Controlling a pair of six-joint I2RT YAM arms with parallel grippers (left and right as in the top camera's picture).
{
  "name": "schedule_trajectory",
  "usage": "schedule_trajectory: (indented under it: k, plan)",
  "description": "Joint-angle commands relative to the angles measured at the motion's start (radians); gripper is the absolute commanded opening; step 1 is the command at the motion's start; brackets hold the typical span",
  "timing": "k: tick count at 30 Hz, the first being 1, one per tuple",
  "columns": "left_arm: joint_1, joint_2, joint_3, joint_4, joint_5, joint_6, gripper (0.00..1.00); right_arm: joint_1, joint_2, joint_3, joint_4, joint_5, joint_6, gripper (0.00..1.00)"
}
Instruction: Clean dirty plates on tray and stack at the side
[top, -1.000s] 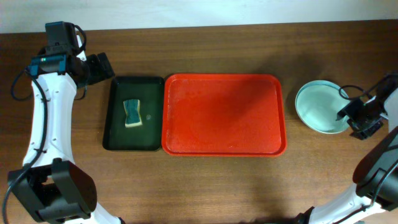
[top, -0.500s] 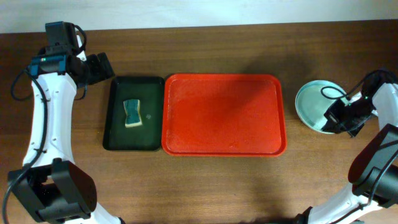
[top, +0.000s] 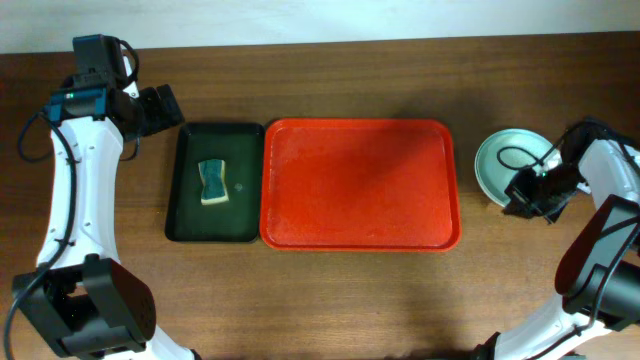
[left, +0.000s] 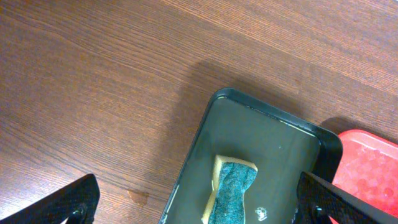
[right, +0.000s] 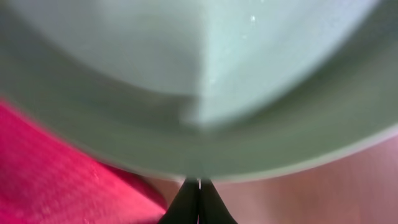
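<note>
Two jaws of the right gripper (top: 520, 196) are pressed together now, half open a second ago. Nothing visible between them. Tips sit at the rim of the mint plate (top: 498, 160), and the arm has swung to its edge nearer the red tray (top: 360, 124). Plate lies right of the tray, off it; can't tell if others sit beneath. My guess: moving around the plate to reach its rim, task still under way. Left gripper (top: 163, 108) gapes wide, holding nothing, left of the tray by the dark tray (top: 190, 140) and sponge (top: 214, 182).
</note>
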Motion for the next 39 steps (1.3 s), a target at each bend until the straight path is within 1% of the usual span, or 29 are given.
schedule_trajectory:
  k: [1, 4, 6, 7, 8, 10, 11, 13, 14, 17, 22, 23, 24, 25, 26, 28, 29, 35, 37, 39]
  plan:
    - [-0.001, 0.006, 0.001, 0.002, -0.004, -0.006, 0.99, 0.008, -0.003, -0.002, 0.068, 0.019, -0.009, 0.04]
    - [-0.001, 0.006, 0.001, 0.002, -0.004, -0.006, 0.99, 0.008, -0.003, -0.001, 0.1, 0.017, -0.009, 0.04]
    - [-0.001, 0.006, 0.001, 0.002, -0.004, -0.006, 1.0, 0.008, -0.003, 0.012, 0.073, -0.034, -0.019, 0.04]
    - [-0.001, 0.006, 0.001, 0.002, -0.004, -0.006, 0.99, 0.009, -0.003, 0.025, 0.055, -0.08, -0.058, 0.07]
    - [-0.001, 0.006, 0.001, 0.002, -0.004, -0.006, 1.0, 0.012, -0.003, 0.041, 0.039, -0.129, -0.11, 0.12]
    - [-0.001, 0.006, 0.001, 0.002, -0.004, -0.006, 0.99, 0.03, -0.003, 0.067, 0.023, -0.146, -0.171, 0.22]
    - [-0.001, 0.006, 0.001, 0.002, -0.004, -0.006, 0.99, 0.047, -0.003, 0.074, 0.026, -0.14, -0.202, 0.32]
    - [-0.001, 0.006, 0.001, 0.002, -0.004, -0.006, 0.99, 0.089, -0.003, 0.074, 0.058, -0.092, -0.224, 0.43]
    - [-0.001, 0.006, 0.001, 0.002, -0.004, -0.006, 0.99, 0.115, -0.003, 0.074, 0.077, -0.034, -0.224, 0.46]
    - [-0.003, 0.006, 0.001, 0.002, -0.004, -0.006, 0.99, 0.207, -0.003, 0.065, 0.142, 0.169, -0.246, 0.45]
    - [-0.002, 0.006, 0.001, 0.002, -0.004, -0.006, 0.99, 0.312, -0.002, 0.043, 0.229, 0.352, -0.245, 0.44]
    - [-0.002, 0.006, 0.001, 0.002, -0.004, -0.006, 0.99, 0.328, -0.002, 0.043, 0.237, 0.391, -0.245, 0.44]
    - [-0.002, 0.006, 0.001, 0.002, -0.004, -0.006, 0.99, 0.337, -0.002, 0.043, 0.242, 0.423, -0.245, 0.41]
    - [-0.002, 0.006, 0.001, 0.002, -0.004, -0.006, 0.99, 0.341, -0.002, 0.043, 0.243, 0.444, -0.245, 0.4]
    - [-0.002, 0.006, 0.001, 0.002, -0.004, -0.006, 0.99, 0.341, -0.002, 0.043, 0.243, 0.447, -0.245, 0.4]
    - [-0.002, 0.006, 0.001, 0.002, -0.004, -0.006, 0.99, 0.34, -0.002, 0.04, 0.243, 0.446, -0.244, 0.34]
    - [-0.002, 0.006, 0.001, 0.002, -0.004, -0.006, 0.99, 0.34, -0.002, 0.037, 0.245, 0.441, -0.241, 0.33]
    - [-0.002, 0.006, 0.001, 0.002, -0.004, -0.006, 1.0, 0.341, -0.002, -0.031, 0.327, 0.412, -0.241, 0.33]
    - [-0.002, 0.006, 0.001, 0.002, -0.004, -0.006, 0.99, 0.341, -0.002, -0.031, 0.325, 0.411, -0.241, 0.24]
    - [-0.002, 0.006, 0.001, 0.002, -0.004, -0.006, 0.99, 0.341, -0.002, -0.031, 0.318, 0.407, -0.241, 0.22]
